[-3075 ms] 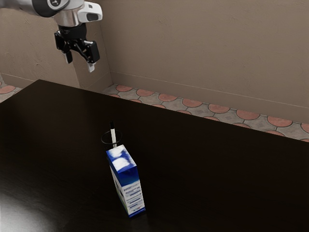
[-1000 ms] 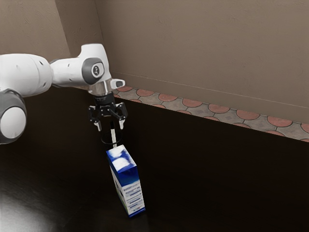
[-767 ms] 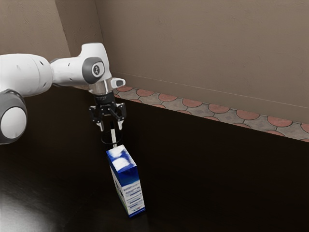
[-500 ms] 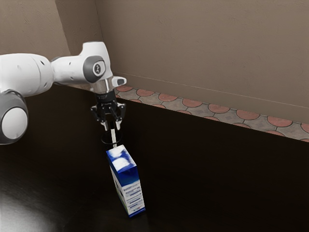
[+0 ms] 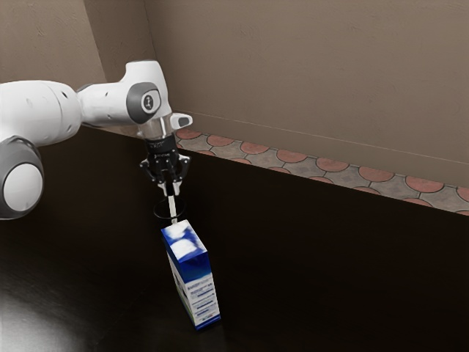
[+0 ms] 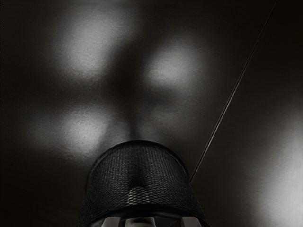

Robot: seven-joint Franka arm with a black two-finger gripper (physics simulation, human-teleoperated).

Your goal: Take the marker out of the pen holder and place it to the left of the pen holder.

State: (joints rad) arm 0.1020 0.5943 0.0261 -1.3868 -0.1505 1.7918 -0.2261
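Risks: carton (image 5: pixel 196 273) stands near, so a slanted lift could knock it. Gripper (image 5: pixel 169 190) part-open, fingers either side of marker (image 5: pixel 173 205), nothing gripped; uneven closing could tilt it.

Surfaces: table (image 5: pixel 330 271) dark, smooth; carton boxy, blue-white; pen holder (image 6: pixel 137 172) round, black mesh; marker slim, white-barrelled, standing inside.

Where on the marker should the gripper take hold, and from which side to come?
I would grip the marker by its upper end, bringing the gripper down from above, fingers on opposite sides: the marker stands nearly upright in the pen holder, with that end above the rim.
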